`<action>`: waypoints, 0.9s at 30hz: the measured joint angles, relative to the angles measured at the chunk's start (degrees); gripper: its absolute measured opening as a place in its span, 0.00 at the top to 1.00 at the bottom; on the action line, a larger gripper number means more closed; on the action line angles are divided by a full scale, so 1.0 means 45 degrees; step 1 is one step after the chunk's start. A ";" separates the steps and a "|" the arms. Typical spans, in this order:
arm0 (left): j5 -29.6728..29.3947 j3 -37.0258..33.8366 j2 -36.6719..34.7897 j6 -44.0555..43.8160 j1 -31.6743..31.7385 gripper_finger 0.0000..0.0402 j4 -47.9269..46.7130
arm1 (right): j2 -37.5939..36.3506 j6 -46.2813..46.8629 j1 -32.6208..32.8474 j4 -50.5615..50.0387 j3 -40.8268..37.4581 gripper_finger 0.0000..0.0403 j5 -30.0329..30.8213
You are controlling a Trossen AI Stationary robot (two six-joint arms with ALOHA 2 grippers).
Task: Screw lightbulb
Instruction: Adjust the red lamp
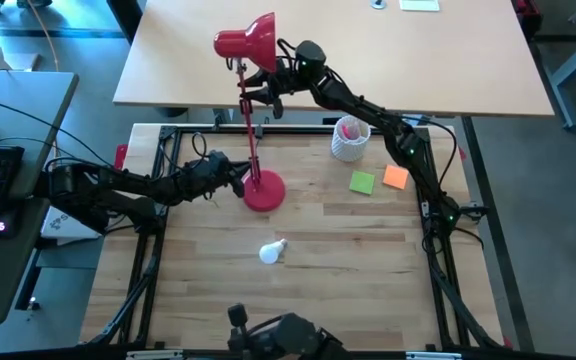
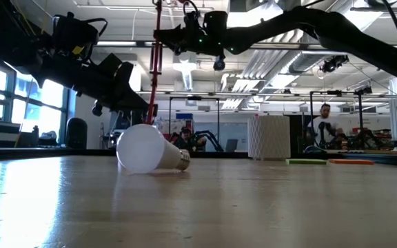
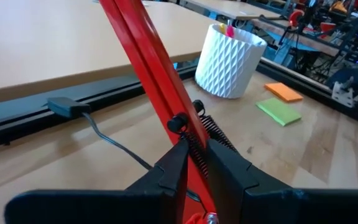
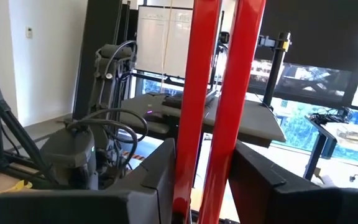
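A red desk lamp stands on its round base (image 1: 264, 190) at the table's middle, its thin arm (image 1: 246, 120) rising to the shade (image 1: 248, 40). My left gripper (image 1: 236, 180) is shut on the arm just above the base. My right gripper (image 1: 253, 92) reaches in high from the right and is shut on the arm's upper part, below the shade. The lightbulb (image 1: 272, 250), white with a silvery screw base, lies on its side on the table nearer the front edge, also seen in the low view (image 2: 147, 149). Neither gripper touches it. My left gripper pinches the lamp arm's lower end (image 3: 188, 134), beside the small spring, between its two fingers. The fingers come nearly level from the table's left and lie across the arm. The lamp's base rests on the table. My right gripper has the arm's two red bars (image 4: 210, 124) between its two fingers, high on the arm below the shade. The fingers come level from the table's right and lie across the upright arm.
A white patterned pen cup (image 1: 350, 138) stands at the back right, with a green sticky pad (image 1: 362, 182) and an orange one (image 1: 396, 177) near it. A light wooden desk (image 1: 418, 60) lies beyond the far edge. The lamp's cord (image 3: 104, 134) trails on the table.
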 joint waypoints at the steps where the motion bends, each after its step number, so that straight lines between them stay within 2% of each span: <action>1: 0.0031 0.0000 0.0000 -0.0009 0.0000 0.87 -0.0056 | -0.0002 -0.0188 0.0075 -0.0119 0.0006 0.72 0.0001; 13: 0.0137 0.0000 -0.0010 -0.0136 -0.0038 0.87 -0.0259 | -0.0095 -0.2490 0.0478 -0.2337 0.0030 0.72 0.0177; 27: 0.0336 0.0000 -0.0010 -0.0212 -0.0041 0.87 -0.0400 | -0.0837 -0.6071 0.1083 -0.5941 0.0083 0.72 0.1380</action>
